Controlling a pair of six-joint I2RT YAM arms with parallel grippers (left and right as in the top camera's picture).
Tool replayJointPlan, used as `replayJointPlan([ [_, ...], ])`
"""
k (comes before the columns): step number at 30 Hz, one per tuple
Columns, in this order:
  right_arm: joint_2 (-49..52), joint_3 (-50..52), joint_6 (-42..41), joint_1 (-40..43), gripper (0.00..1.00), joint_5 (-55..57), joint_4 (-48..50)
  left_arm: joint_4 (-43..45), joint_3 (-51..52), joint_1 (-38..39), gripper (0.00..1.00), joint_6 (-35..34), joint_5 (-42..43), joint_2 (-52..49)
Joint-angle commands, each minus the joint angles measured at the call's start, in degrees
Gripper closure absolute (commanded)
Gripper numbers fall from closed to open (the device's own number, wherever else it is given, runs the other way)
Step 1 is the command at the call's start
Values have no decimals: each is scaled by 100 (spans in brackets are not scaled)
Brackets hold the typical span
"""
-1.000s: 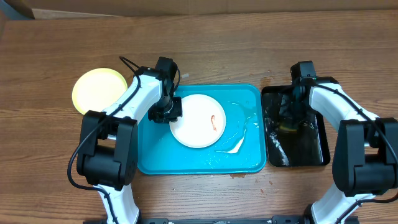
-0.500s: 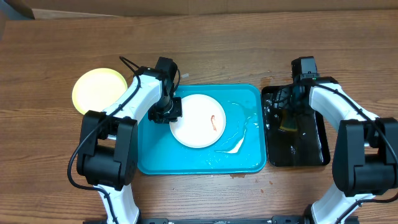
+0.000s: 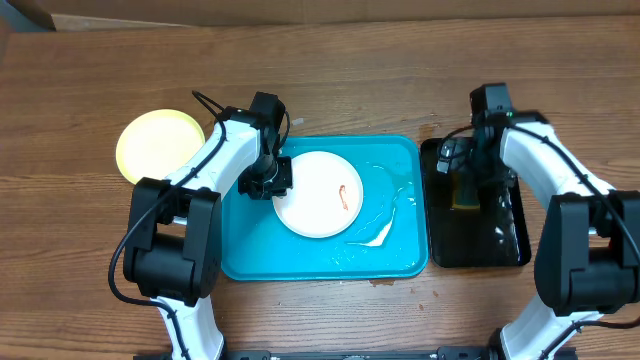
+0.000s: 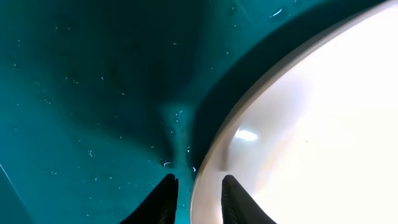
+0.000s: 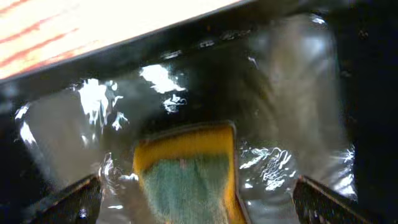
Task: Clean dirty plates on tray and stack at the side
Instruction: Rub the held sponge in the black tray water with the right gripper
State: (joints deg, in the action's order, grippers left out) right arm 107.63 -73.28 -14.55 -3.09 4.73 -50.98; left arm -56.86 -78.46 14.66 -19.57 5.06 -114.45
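The left gripper [image 4: 194,198] is holding its two dark jaws astride the rim of a white plate [image 4: 311,130], which is lying on the wet turquoise tray [image 4: 87,93].

Two white-shelled arms with black joints, black bases at the near edge, thin black cables looping, tapered dark fingertips [image 4: 166,198]

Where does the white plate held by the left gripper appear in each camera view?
Overhead: the white plate lies in the middle of the turquoise tray, with the left gripper at its left edge.
Left wrist: it fills the right side.
Right wrist: not in view.
Shared landmark: the turquoise tray.
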Motion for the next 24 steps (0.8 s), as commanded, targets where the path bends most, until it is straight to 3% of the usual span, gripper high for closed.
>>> replayJointPlan([
  [1, -81, -326, -2, -7, 7, 37, -260, -2, 9, 42, 75, -83, -59, -42],
  [10, -81, -282, -2, -7, 21, 33, -658, 11, 9, 42, 75, -83, -59, -42],
  [14, -81, -199, -2, -7, 44, 33, -636, -7, 9, 44, 75, -81, -59, -42],
  [21, -79, 236, 0, -7, 40, 9, -151, -4, 9, 42, 75, -83, -57, -42],
  [24, -79, 319, 57, -13, 42, -166, -48, -4, 9, 42, 75, -83, -59, -42],
])
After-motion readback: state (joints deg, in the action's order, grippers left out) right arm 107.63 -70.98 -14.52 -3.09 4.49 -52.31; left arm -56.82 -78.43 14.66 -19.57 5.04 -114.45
